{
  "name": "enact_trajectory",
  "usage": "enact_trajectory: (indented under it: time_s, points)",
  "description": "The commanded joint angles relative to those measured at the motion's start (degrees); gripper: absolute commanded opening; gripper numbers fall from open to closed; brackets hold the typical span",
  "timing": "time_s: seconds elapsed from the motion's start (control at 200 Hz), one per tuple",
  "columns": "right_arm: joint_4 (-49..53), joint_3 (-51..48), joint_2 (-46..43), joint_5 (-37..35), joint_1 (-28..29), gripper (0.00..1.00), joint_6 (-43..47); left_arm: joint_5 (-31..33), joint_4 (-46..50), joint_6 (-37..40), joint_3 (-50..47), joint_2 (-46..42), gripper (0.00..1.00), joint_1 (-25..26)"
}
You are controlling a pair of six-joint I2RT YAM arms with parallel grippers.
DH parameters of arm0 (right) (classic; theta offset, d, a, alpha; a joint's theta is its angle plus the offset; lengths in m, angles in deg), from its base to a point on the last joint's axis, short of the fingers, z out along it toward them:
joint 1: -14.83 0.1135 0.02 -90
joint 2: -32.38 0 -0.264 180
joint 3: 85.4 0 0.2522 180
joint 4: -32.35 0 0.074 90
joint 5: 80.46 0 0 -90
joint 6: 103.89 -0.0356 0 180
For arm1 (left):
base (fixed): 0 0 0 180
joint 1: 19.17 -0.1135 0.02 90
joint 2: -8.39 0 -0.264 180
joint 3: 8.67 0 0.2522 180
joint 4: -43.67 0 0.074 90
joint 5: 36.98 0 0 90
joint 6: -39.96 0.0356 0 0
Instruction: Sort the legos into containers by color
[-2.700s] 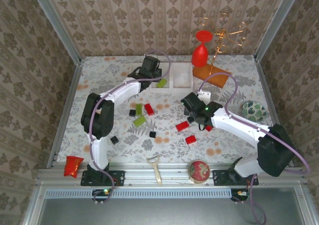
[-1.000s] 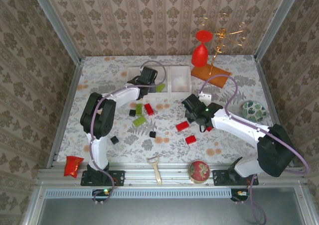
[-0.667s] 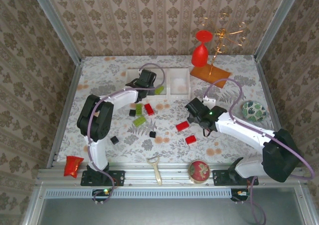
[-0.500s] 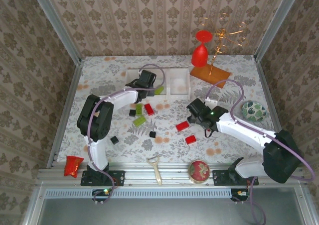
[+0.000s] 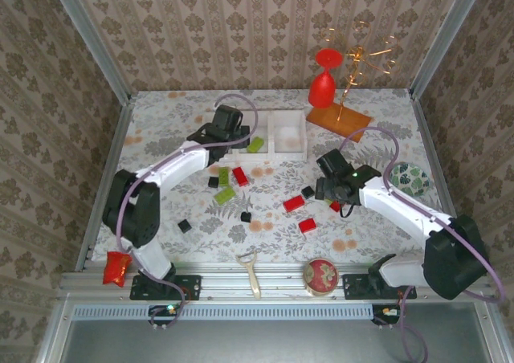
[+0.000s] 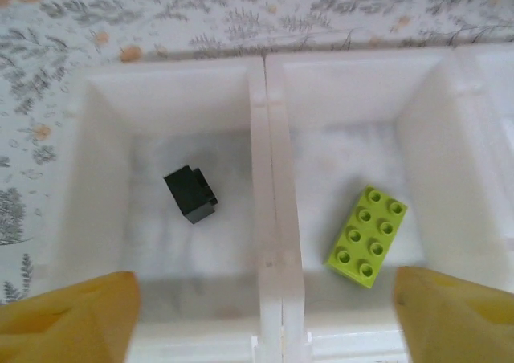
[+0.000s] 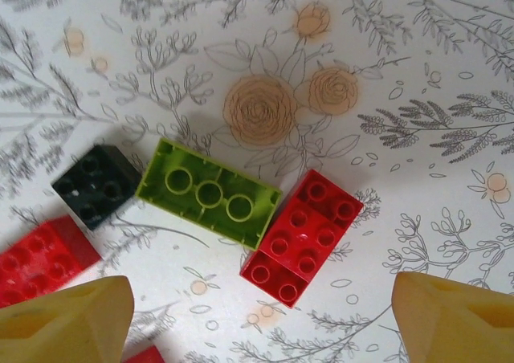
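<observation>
With a black brick (image 6: 191,194) and a lime brick (image 6: 367,236) lying in adjacent containers (image 6: 269,170) under the spread, empty left end effector (image 6: 261,319), the right end effector (image 7: 257,323), also spread, hovers over a red brick (image 7: 303,236) on the worktop (image 7: 401,98), probably to descend and clamp it.

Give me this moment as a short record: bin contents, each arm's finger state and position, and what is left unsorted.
left bin: one black brick
middle bin: one lime green brick, studs up
left gripper: fingers open, holding nothing, above these two bins
right gripper: fingers open, holding nothing, above the table
below right gripper: upturned green brick touching a red brick; black cube beside it
unsorted: loose bricks, red, lime green and black
</observation>
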Motion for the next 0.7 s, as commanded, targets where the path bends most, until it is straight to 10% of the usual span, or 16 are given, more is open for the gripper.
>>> enact_trajectory:
  time_s: [0.0,0.695]
  points:
    - [3.76,1.88,2.52,1.7,-0.13,0.84,4.13,0.91,1.38,-0.01,-3.8,-4.1,0.95,0.08]
    - [5.51,8.78,15.96,-4.19,-0.21,0.95,6.39,3.51,5.56,-8.9,-33.64,-41.47,1.0,-9.06]
